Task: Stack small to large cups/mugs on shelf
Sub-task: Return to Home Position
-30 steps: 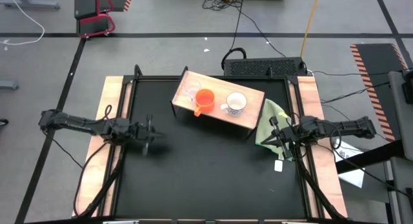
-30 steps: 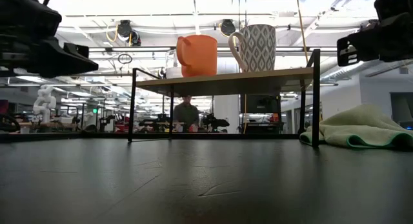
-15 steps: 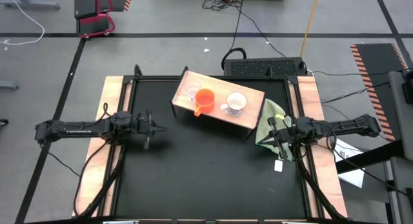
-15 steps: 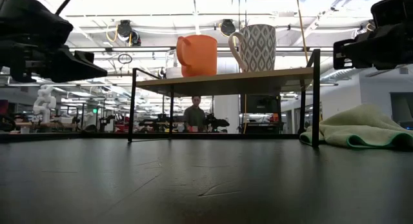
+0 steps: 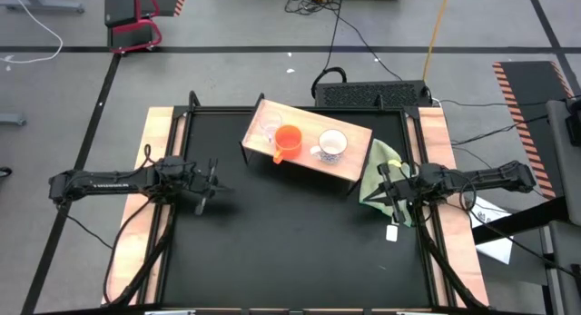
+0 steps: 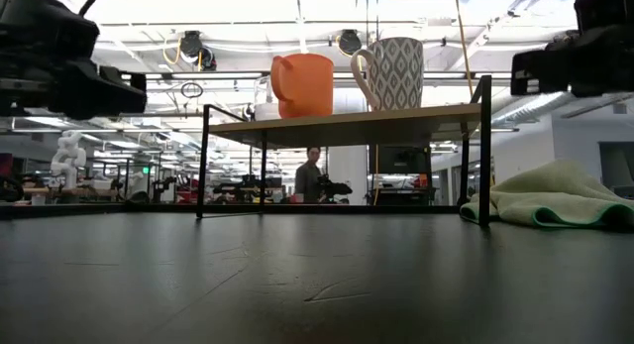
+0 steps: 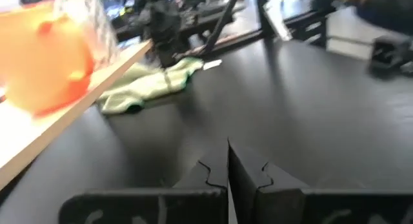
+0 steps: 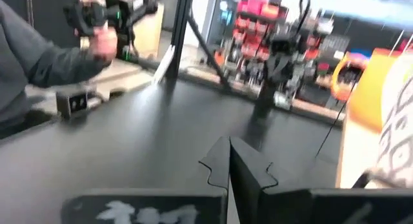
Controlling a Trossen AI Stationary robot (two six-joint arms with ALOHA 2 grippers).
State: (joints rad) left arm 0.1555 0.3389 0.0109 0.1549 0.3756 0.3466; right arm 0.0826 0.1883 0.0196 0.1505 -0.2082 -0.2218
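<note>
As three handled cups (image 5: 289, 139) are lining the light wooden shelf (image 5: 359, 148), I am holding left gripper (image 5: 206, 184) and right gripper (image 5: 391, 195) closed, empty.

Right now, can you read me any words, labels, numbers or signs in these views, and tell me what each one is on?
No text can be read in any view.
White tag on the table: too small to read.
Papers right of the table: too small to read.
Pale marks on the left gripper and right gripper: blurred, unreadable.
</note>
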